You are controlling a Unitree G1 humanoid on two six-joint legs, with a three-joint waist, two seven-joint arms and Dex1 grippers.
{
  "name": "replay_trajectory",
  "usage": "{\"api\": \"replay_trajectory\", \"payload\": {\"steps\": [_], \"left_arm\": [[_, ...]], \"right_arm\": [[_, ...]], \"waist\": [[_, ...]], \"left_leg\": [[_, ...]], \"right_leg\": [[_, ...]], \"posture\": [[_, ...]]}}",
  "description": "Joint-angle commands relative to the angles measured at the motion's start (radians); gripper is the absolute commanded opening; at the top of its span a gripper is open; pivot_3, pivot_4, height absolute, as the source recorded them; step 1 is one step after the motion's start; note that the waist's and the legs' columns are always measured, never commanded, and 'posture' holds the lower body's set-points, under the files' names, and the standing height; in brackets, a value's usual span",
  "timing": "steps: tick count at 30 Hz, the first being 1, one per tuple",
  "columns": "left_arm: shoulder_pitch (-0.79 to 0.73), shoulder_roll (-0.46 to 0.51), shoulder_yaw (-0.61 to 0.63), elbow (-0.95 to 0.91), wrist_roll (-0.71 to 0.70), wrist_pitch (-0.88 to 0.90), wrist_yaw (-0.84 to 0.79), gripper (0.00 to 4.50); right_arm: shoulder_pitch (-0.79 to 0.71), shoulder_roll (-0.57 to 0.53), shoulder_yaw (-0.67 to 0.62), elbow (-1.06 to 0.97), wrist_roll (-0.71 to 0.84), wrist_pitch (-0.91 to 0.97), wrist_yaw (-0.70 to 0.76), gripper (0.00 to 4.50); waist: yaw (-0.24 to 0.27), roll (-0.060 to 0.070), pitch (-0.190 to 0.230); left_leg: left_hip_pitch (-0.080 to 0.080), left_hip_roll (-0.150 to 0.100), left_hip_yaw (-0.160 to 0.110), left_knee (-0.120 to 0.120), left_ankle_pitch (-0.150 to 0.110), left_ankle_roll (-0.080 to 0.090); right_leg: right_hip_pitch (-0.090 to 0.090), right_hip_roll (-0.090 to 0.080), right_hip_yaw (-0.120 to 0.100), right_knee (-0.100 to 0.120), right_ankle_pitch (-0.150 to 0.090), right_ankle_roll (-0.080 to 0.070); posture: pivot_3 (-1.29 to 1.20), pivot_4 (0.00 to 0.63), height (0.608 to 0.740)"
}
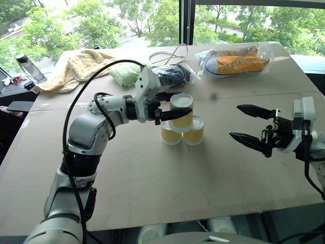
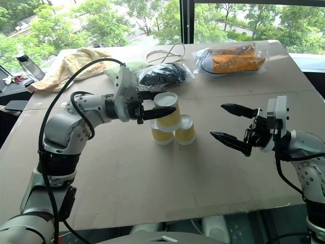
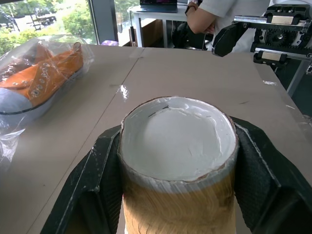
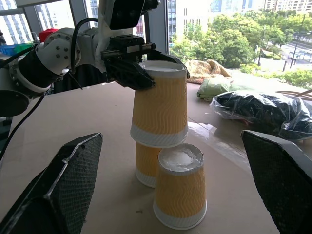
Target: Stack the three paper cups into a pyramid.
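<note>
Two paper cups (image 1: 171, 134) (image 1: 194, 131) stand upside down side by side in the middle of the brown table (image 1: 152, 183), yellow-orange with white bases up. Above them is a third paper cup (image 1: 182, 110), also upside down, and my left gripper (image 1: 184, 104) is shut on its upper part from the left. In the right wrist view this held cup (image 4: 160, 105) has its rim at the tops of the two lower cups (image 4: 146, 163) (image 4: 179, 192); I cannot tell whether it rests on them. My right gripper (image 1: 234, 121) stands open to their right, apart from them, with nothing between its fingers.
At the back of the table lie an orange shoe in a plastic bag (image 1: 236, 62), a bagged black item (image 1: 173, 75), a green cloth (image 1: 124, 75), a yellow towel (image 1: 84, 66) and a white cable (image 1: 170, 55). A bottle (image 1: 28, 66) stands far left. A person's arm (image 3: 204, 17) shows beyond the table.
</note>
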Motion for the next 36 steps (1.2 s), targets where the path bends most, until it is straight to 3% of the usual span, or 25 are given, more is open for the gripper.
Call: {"api": "replay_trajectory", "payload": {"steps": [1,17,18,21,26,36], "left_arm": [[-0.003,-0.012,0.02,-0.017,0.011,-0.037,-0.003,2.36],[0.019,-0.05,0.006,0.025,0.065,-0.088,-0.015,2.36],[0.019,-0.053,0.009,0.028,0.067,-0.093,-0.013,3.39],[0.01,-0.063,0.019,0.034,0.074,-0.103,0.001,4.47],[0.013,-0.069,0.057,-0.003,0.037,-0.106,0.003,4.47],[0.072,-0.06,0.253,-0.166,-0.192,-0.016,0.072,4.47]], "right_arm": [[-0.007,-0.002,-0.02,-0.047,0.023,-0.009,-0.014,4.5],[-0.026,0.002,-0.004,-0.025,0.012,-0.022,-0.002,4.5],[-0.026,0.002,-0.004,-0.025,0.012,-0.022,-0.002,4.5],[-0.025,0.001,-0.006,-0.021,0.01,-0.024,0.001,4.5],[-0.023,-0.003,-0.015,-0.01,0.008,-0.027,0.009,4.5],[0.013,0.004,-0.01,0.023,-0.019,-0.055,0.025,4.5]], "waist": [[0.0,0.0,0.0],[0.0,0.0,0.0],[0.0,0.0,0.0],[0.001,0.0,0.0],[0.0,0.0,0.0],[0.0,-0.001,0.0]], "left_leg": [[0.0,0.0,0.0,0.0,0.0,0.0],[0.0,0.0,0.0,0.0,0.0,0.0],[0.0,0.0,0.0,0.0,0.0,0.0],[0.0,0.0,0.0,0.0,0.0,0.0],[0.0,0.0,0.0,0.0,0.0,0.001],[0.001,0.0,-0.001,0.001,0.0,0.0]], "right_leg": [[0.0,0.0,0.0,0.0,0.0,0.0],[0.0,0.0,0.0,0.0,0.0,0.0],[0.0,0.0,0.0,0.0,0.0,0.0],[0.0,0.0,0.0,0.0,0.0,0.0],[0.001,0.0,0.0,0.0,0.0,0.0],[0.002,-0.003,-0.001,0.0,0.0,0.0]], "posture": [[0.0,0.15,0.74],[0.0,0.15,0.74],[0.0,0.15,0.74],[0.0,0.15,0.74],[0.0,0.15,0.74],[0.0,0.15,0.74]]}}
